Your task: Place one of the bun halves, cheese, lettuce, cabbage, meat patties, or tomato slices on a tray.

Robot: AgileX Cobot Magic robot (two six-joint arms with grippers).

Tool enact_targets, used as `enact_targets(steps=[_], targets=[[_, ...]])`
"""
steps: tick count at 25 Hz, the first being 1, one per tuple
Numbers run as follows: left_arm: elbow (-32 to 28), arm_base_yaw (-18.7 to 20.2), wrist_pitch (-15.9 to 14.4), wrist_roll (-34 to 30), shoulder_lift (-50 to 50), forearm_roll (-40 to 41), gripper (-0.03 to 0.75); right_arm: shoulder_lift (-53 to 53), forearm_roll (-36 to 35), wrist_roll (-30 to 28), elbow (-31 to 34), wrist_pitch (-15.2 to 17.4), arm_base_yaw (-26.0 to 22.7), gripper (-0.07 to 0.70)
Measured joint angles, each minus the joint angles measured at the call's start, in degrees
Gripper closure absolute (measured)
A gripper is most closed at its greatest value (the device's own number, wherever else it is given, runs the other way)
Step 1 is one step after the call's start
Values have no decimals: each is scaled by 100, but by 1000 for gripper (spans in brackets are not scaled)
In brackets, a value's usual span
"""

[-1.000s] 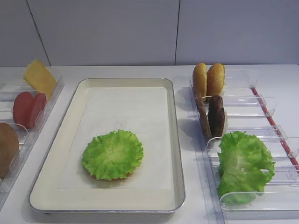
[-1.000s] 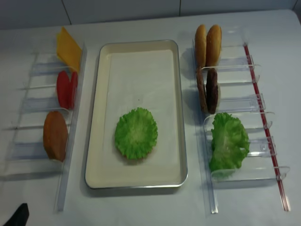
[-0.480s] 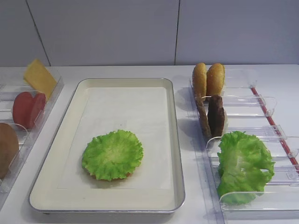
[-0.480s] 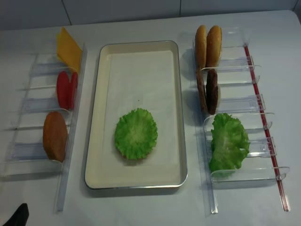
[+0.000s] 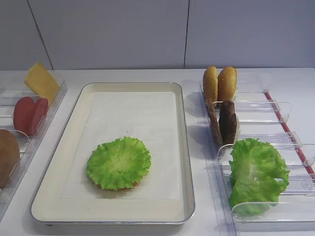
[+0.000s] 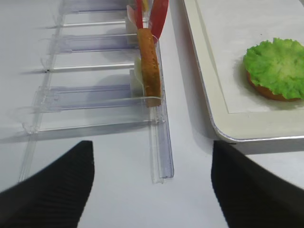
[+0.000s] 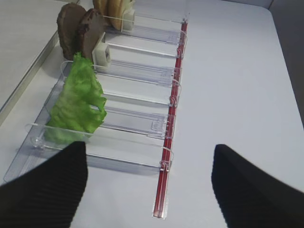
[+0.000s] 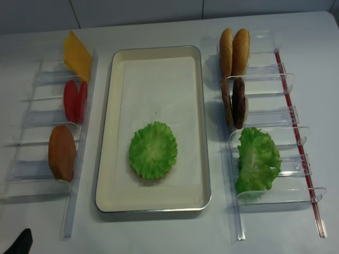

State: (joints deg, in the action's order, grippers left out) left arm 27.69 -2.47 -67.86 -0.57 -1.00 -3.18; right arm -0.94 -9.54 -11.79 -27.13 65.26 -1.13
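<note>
On the cream tray [image 5: 187, 147] a ruffled lettuce leaf [image 5: 118, 162] lies over a bun half [image 6: 266, 91], near the front. Two bun halves [image 5: 220, 83], meat patties [image 5: 222, 122] and the cabbage clump [image 5: 257, 172] stand in the right holder. Cheese [image 5: 42, 81], tomato slices [image 5: 30, 114] and another bun half [image 5: 7, 155] stand in the left holder. My left gripper [image 6: 152, 190] hangs open and empty over bare table near that holder's front end. My right gripper [image 7: 149, 185] is open and empty, in front of the right holder.
Clear plastic holders [image 8: 32, 148] [image 8: 275, 116] flank the tray on both sides; the right one has a red strip [image 7: 166, 156] along its outer edge. The tray's back half shows only white paper liner [image 5: 133, 113]. A wall stands behind the table.
</note>
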Motion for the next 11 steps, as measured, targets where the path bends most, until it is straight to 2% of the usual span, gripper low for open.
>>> enact_targets(steps=[11], targets=[[0,0,0,0,0,0,234,0,0,0,0,0,0,76]])
